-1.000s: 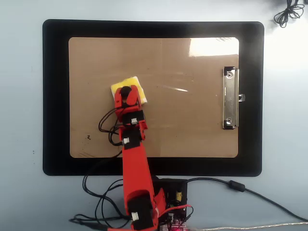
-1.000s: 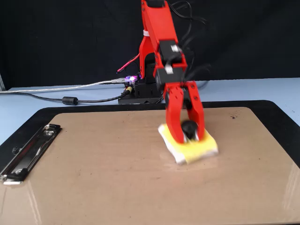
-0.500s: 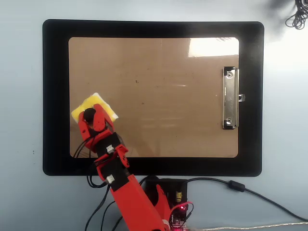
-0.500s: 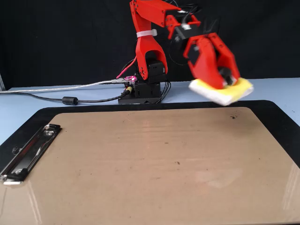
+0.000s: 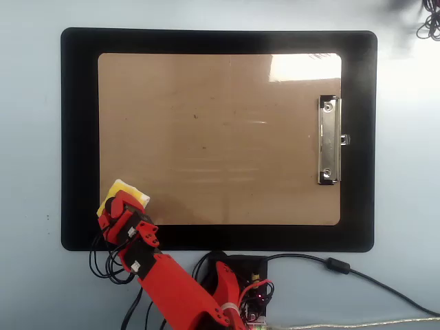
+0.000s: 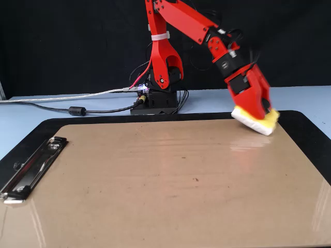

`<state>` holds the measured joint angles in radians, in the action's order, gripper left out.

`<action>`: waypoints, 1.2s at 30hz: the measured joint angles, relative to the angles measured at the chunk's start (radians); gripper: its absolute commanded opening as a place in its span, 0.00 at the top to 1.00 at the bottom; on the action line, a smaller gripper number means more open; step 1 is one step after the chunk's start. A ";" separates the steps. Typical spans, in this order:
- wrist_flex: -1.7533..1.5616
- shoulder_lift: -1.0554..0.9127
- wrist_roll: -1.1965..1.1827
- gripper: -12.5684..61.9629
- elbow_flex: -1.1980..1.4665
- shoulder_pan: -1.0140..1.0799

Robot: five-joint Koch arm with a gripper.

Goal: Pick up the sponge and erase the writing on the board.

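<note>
The brown board (image 5: 220, 137) lies on a black mat (image 5: 79, 137), with its silver clip (image 5: 329, 140) at the right in the overhead view. No marker writing shows on it, only a few tiny specks. My red gripper (image 5: 120, 199) is shut on the yellow sponge (image 5: 130, 191) at the board's lower left corner. In the fixed view the gripper (image 6: 256, 111) holds the sponge (image 6: 256, 123) tilted, low over the far right corner of the board (image 6: 155, 181). Whether the sponge touches the board I cannot tell. The sponge's black knob is hidden by the jaws.
The arm's base (image 6: 158, 101) stands just beyond the mat's far edge (image 6: 310, 129), with cables (image 6: 77, 110) running off to the left over the pale blue table. The clip (image 6: 31, 168) is near left in the fixed view. A black cable (image 5: 430, 27) lies at the overhead view's top right.
</note>
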<state>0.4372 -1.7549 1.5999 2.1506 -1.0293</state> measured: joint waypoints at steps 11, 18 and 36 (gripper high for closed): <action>0.218 -0.209 0.002 0.39 -0.092 0.018; 1.028 -0.287 -0.003 0.38 -0.497 0.367; 1.147 -0.549 -0.008 0.37 0.281 0.871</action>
<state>1.5846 -2.3040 1.5923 2.4314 -0.1580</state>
